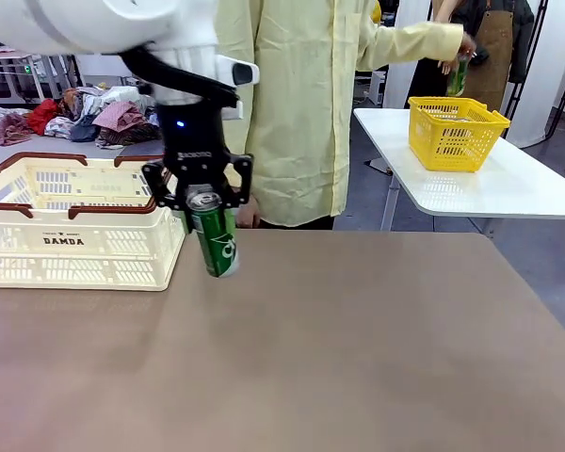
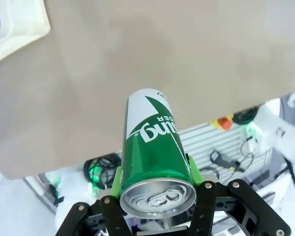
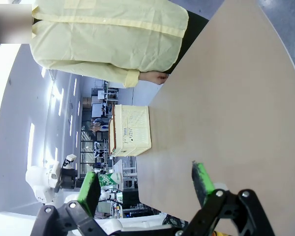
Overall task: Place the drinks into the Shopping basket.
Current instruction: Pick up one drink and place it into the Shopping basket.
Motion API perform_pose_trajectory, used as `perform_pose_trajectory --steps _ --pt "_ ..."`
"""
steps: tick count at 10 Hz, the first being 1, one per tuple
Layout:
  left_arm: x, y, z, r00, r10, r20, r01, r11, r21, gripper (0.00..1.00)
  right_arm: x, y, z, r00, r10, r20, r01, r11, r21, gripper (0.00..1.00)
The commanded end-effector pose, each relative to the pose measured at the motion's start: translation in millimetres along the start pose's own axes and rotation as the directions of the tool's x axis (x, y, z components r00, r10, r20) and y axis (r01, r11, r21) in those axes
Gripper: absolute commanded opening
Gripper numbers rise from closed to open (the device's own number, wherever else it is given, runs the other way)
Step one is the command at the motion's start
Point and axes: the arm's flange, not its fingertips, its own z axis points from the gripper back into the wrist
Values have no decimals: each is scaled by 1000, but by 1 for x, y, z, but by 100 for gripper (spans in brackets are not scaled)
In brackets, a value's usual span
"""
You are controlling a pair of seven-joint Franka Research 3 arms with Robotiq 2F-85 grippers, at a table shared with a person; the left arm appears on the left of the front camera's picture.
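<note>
— Where do we find the drink?

— We see the green can (image 1: 217, 243) in the left tool (image 1: 203, 202), clamped at its silver top between the two fingers. It hangs tilted, its bottom swung away from the cream basket (image 1: 38, 240).

— Is it inside that basket?

— No. We place it just beside the basket's right end, outside the rim, over the brown table (image 1: 358, 348). From the left wrist we look down the can (image 2: 151, 142) to the tabletop, with a corner of the basket (image 2: 19, 24) at the upper left.

— And the right tool?

— In its own wrist view we see the right tool (image 3: 146, 184) spread wide, with nothing between its green pads.

— What of the person?

— We see the person (image 1: 301, 113) in a yellow gown at the far edge, one hand (image 1: 466, 47) stretched over a yellow basket (image 1: 452, 132) on a white table (image 1: 508, 188) behind.
</note>
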Motion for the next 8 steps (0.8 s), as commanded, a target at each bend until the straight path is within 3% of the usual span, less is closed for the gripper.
perform_pose_trajectory --steps 1,2,6,7,8 --pt "-21 31 -7 996 85 -25 -86 995 -56 0 1 2 1 1000 8 4 -8 1000 14 100" --pt "0 0 0 1000 0 0 0 1000 0 0 1 2 1 1000 8 4 -8 1000 14 100" --pt "-6 4 -8 1000 5 -17 -5 1000 -5 0 1 2 1 1000 8 4 -8 1000 14 100" --pt "5 28 10 999 -37 -12 37 999 6 0 1 2 1 1000 8 4 -8 1000 14 100" --pt "10 64 35 999 -26 48 25 1000 6 0 1 2 1 1000 8 4 -8 1000 14 100"
